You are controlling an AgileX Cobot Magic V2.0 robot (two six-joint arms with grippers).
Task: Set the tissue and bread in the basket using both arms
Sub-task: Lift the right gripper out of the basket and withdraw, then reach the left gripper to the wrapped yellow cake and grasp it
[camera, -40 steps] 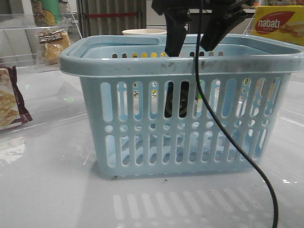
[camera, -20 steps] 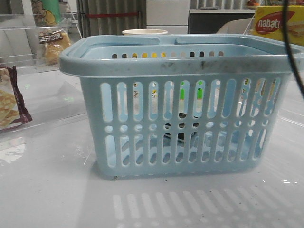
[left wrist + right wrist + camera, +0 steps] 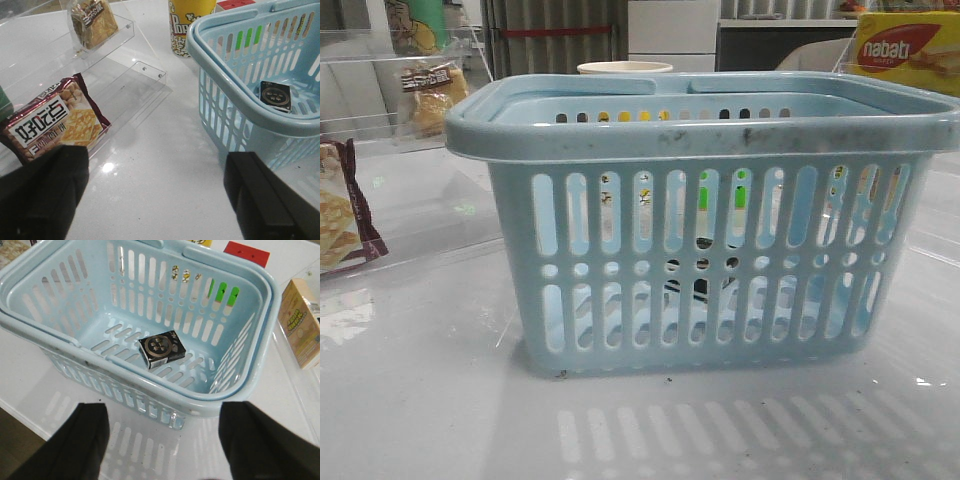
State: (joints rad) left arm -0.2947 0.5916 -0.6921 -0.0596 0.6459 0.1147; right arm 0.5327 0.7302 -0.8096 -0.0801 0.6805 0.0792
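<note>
White glossy tabletop, clear acrylic shelves at the back: one item in, bread still out.

Basket (image 3: 705,130) stands mid-table with a small dark pack (image 3: 161,350), presumably the tissue, flat on its floor. Bread (image 3: 92,21) sits on the acrylic shelf (image 3: 125,27), at about ten o'clock from the basket in the front view. Judged light, soft and crushable in slippery film; grip gently across the bag's middle. Left gripper (image 3: 155,195) and right gripper (image 3: 162,440) both gape wide, holding and touching nothing.
</note>
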